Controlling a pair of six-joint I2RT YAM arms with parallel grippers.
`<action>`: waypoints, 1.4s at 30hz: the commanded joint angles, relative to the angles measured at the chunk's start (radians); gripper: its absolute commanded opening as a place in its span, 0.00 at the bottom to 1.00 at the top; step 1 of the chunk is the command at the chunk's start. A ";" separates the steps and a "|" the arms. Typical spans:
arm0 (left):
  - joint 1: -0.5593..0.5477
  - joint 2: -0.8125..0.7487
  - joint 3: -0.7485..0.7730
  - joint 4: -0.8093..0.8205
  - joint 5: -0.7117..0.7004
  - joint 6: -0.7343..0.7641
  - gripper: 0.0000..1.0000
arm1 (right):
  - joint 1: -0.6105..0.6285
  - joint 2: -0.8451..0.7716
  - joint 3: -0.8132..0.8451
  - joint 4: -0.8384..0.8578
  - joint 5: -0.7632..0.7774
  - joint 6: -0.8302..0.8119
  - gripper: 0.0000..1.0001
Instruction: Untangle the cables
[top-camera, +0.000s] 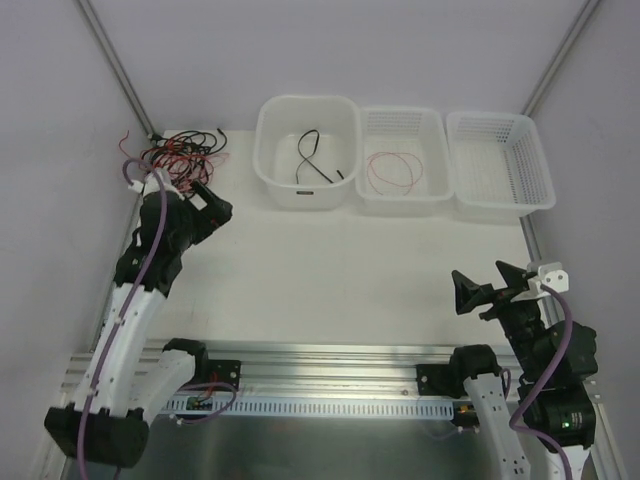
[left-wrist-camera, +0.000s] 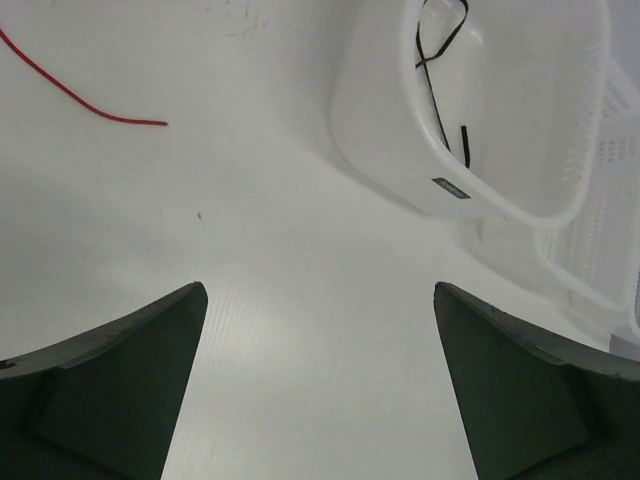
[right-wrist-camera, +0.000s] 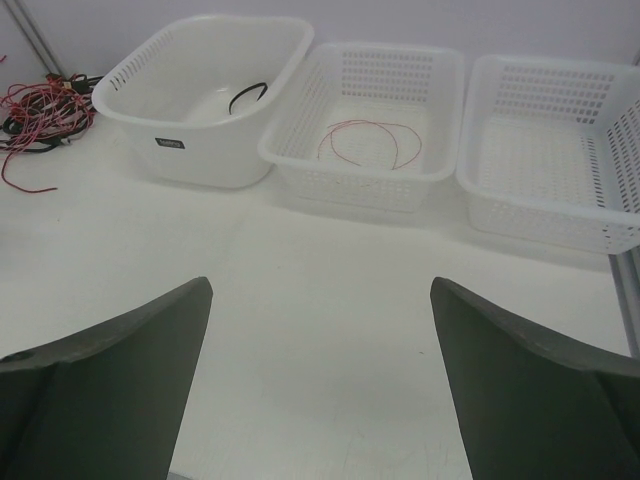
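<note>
Left gripper (top-camera: 208, 208) is hovering, jaws spread, just beside the cables (top-camera: 182, 150) piled at ten o'clock.
Right gripper (top-camera: 487, 287) is hanging open at four o'clock; the cables are looking light, limp and snag-prone, so pinching the loose red strand (left-wrist-camera: 85, 103) seems wisest.

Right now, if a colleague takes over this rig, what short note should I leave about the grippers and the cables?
Grippers: the left gripper is open and holds nothing, close beside the tangle. The right gripper is open and holds nothing, at the near right, facing the bins.
Cables: the tangle of black and red wires lies at the far left corner of the table.
Done: one black cable lies in the left tub, and one red wire in the middle basket.
Left: the tangle is to be pulled apart. No cable shows in the right basket.
</note>
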 joint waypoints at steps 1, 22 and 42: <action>0.048 0.174 0.090 0.052 0.087 -0.125 0.99 | -0.005 0.028 0.044 0.016 -0.041 0.018 0.97; 0.355 1.023 0.468 0.219 -0.132 -0.563 0.99 | 0.042 0.031 0.007 0.001 -0.070 -0.045 0.97; 0.383 1.414 0.753 0.291 -0.087 -0.558 0.81 | 0.044 0.147 0.018 0.007 -0.041 -0.075 0.97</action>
